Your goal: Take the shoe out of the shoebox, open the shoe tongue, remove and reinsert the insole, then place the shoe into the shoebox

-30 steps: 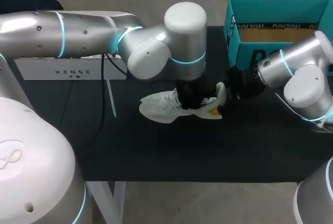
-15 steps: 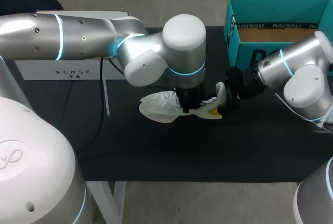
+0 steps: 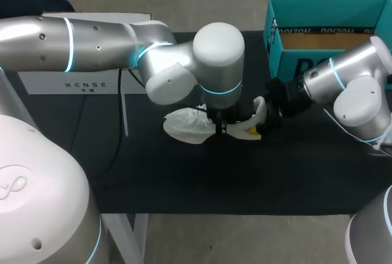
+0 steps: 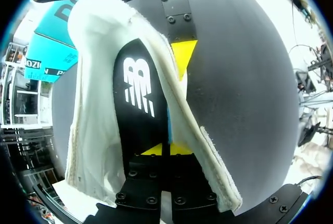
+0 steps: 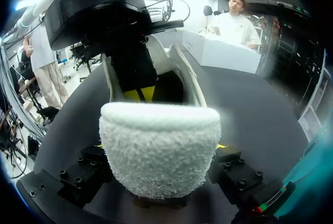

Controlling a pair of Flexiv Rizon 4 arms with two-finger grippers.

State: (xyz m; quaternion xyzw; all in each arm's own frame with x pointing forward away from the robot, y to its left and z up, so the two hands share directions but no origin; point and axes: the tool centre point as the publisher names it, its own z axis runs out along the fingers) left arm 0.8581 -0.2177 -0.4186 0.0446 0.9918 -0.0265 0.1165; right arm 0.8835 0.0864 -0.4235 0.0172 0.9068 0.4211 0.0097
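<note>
White and soft-walled, the shoe lies near the middle of your black worktop, toe toward 9 o'clock, heel toward 3 o'clock. Inside it you can see the black insole. Your left fingers are down in the opening from above, pinched almost together on the insole's near edge. Your right fingers sit at the shoe's 3 o'clock, spread wide and pressed against both sides of the fuzzy heel, so they have hold of the shoe. The teal shoebox stands open at 1 o'clock from the shoe, apart from it, by the worktop's far edge.
</note>
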